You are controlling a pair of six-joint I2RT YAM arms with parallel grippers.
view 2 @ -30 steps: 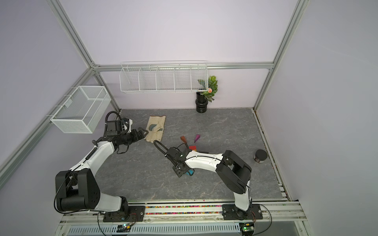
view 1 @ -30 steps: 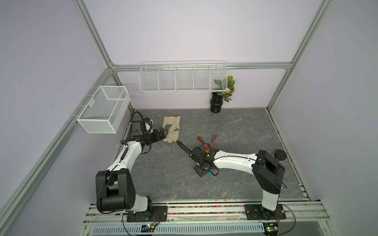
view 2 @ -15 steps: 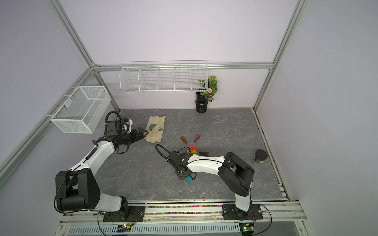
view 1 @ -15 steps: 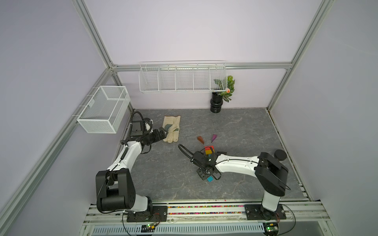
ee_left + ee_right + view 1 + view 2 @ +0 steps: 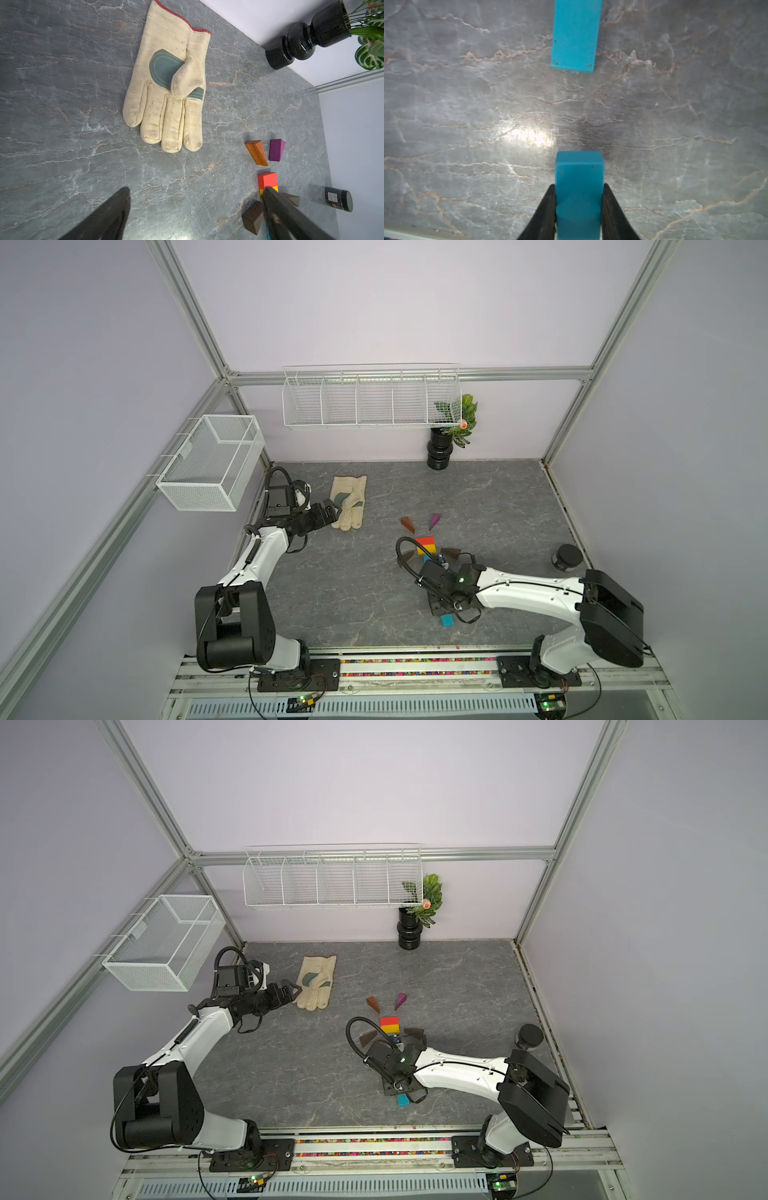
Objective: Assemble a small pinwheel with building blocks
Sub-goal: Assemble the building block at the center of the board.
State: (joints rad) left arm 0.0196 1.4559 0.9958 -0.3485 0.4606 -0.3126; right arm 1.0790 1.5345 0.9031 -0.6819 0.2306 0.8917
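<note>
The pinwheel's red (image 5: 425, 541) and yellow (image 5: 428, 549) blocks lie together mid-table. Around them lie an orange-brown wedge (image 5: 407, 524), a purple wedge (image 5: 434, 521) and two dark brown wedges (image 5: 451, 551) (image 5: 367, 1039). A teal bar (image 5: 575, 35) lies flat below the yellow block. My right gripper (image 5: 579, 185) is shut on a second teal bar (image 5: 447, 620), held in line with the first and apart from it, nearer the table's front. My left gripper (image 5: 332, 510) hangs open and empty beside the glove, with its fingertips (image 5: 122, 197) wide apart.
A cream work glove (image 5: 348, 502) lies at the back left. A black vase with a plant (image 5: 441, 450) stands by the back wall, and a black jar (image 5: 566, 557) sits at the right edge. Wire baskets (image 5: 370, 400) (image 5: 210, 460) hang on the walls.
My right gripper has closed on the teal bar and moved with it toward the table's front. The left arm has not moved.
</note>
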